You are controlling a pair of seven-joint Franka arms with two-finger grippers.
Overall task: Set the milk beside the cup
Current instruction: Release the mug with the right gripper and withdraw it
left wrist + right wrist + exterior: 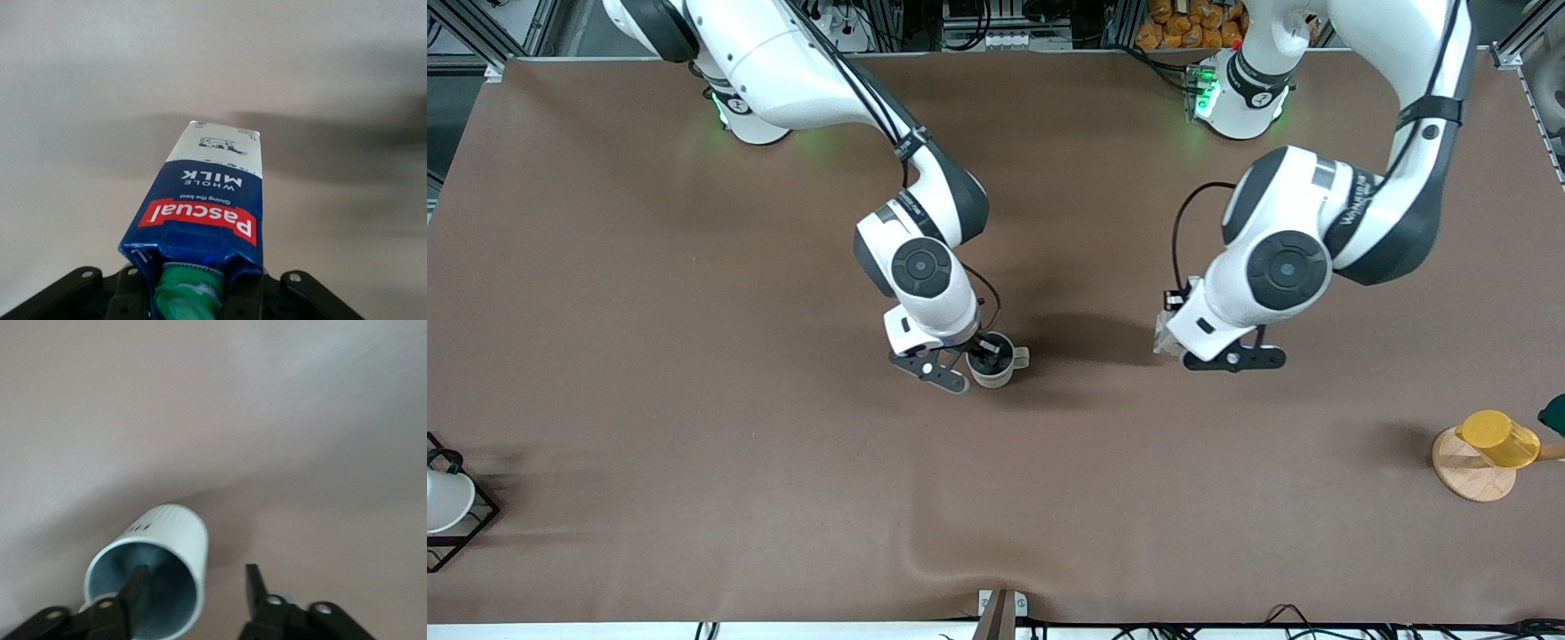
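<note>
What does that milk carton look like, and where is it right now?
The milk is a small gable-top carton, dark blue with a white end bearing a cow drawing, a red "Pascual" band, "Whole Milk" lettering and a green cap. It looks like coated cardboard. The left gripper is shut on its capped top, holding it over the brown table.

light: even overhead | shadows: soft | wrist views: slightly blurred

"pascual", "giving the best", "whole milk" on the milk carton
</note>
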